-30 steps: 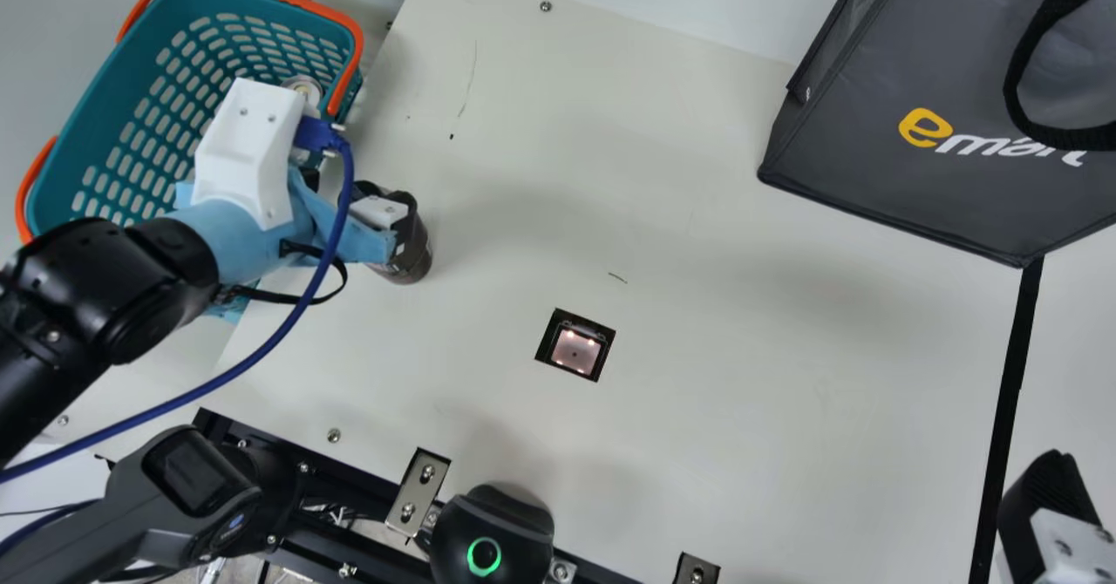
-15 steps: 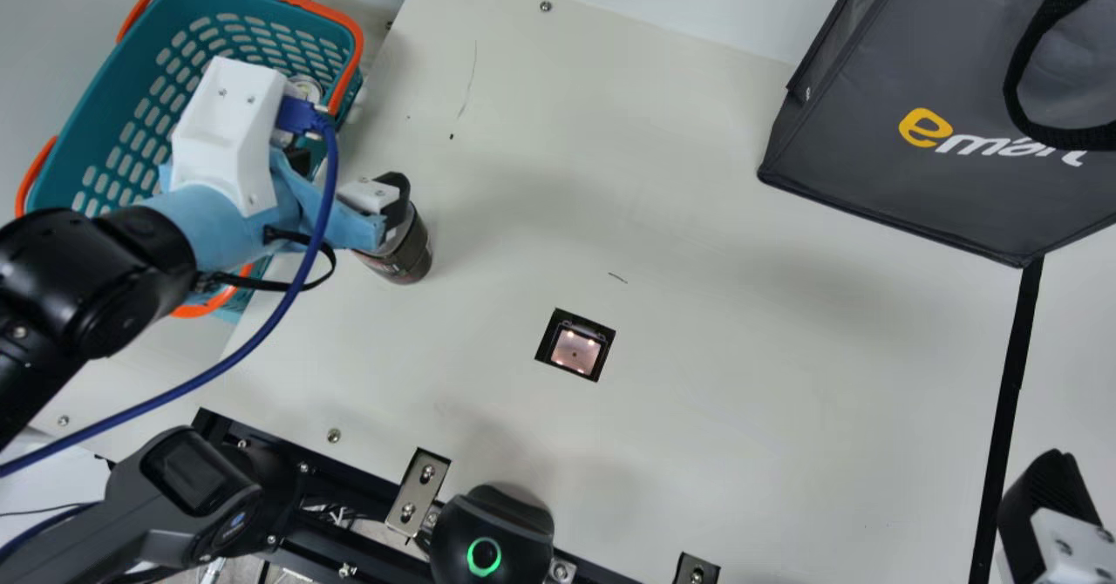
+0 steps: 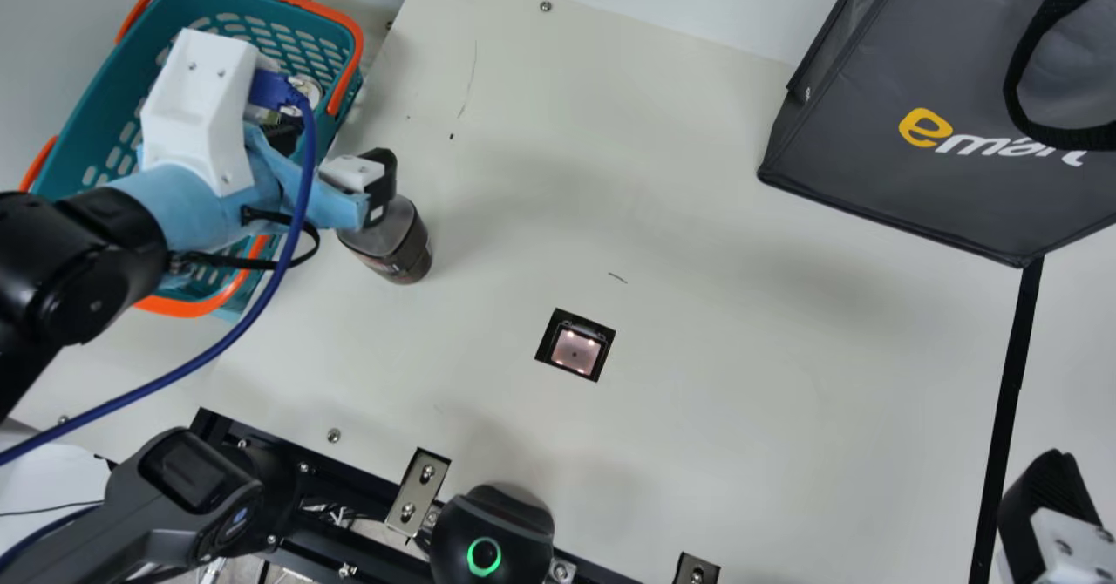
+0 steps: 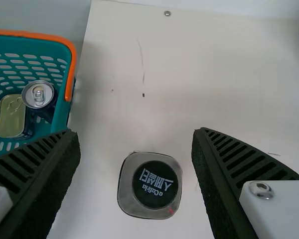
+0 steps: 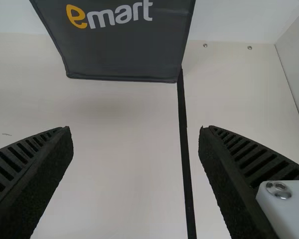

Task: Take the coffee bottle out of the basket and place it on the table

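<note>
Teal plastic basket with orange handles (image 3: 96, 105), left gripper (image 3: 330, 162) spread open, squarish dark coffee bottle (image 3: 397, 240) upright on flat cream table (image 3: 697, 392).
Bottle apart from fingers, near basket edge; wide room to dark-grey boxy bag (image 3: 924, 183); right gripper (image 3: 1042, 505) open.

Basket (image 3: 105, 74) plastic; table (image 3: 741, 392) smooth, matt; cans (image 4: 11, 119) metal.

The dark bag (image 3: 924, 52) at the upper right said "emart". White words on the black bottle lid (image 4: 155, 184), lower middle, were too hard to read.
</note>
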Robot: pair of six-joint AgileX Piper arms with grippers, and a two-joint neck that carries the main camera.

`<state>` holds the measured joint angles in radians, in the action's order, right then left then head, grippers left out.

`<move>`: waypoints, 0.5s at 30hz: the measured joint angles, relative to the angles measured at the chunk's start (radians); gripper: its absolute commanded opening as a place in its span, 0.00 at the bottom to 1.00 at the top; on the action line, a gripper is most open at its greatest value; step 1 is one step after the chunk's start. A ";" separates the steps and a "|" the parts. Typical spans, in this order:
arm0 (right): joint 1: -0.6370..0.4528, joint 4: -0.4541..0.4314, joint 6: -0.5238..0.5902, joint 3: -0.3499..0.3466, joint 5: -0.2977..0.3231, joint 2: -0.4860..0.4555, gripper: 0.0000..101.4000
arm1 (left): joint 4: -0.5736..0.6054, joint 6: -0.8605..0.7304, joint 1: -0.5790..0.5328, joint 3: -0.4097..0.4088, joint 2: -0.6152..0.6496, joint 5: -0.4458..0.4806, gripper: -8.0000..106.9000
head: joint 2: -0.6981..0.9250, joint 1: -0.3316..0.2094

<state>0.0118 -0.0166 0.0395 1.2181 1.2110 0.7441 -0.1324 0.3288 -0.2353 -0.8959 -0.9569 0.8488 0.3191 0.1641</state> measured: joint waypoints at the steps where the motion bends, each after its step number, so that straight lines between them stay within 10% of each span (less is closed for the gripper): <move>1: 0.000 0.000 0.000 0.000 0.000 0.000 0.90 | 0.003 -0.005 0.004 0.000 0.000 0.000 0.85 | 0.000 0.000; 15: 0.000 0.000 0.000 0.000 0.001 0.000 0.90 | 0.023 -0.041 0.021 -0.006 0.005 0.008 0.85 | 0.000 0.000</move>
<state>0.0118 -0.0166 0.0395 1.2181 1.2122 0.7441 -0.1099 0.2875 -0.2139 -0.9021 -0.9519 0.8570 0.3191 0.1641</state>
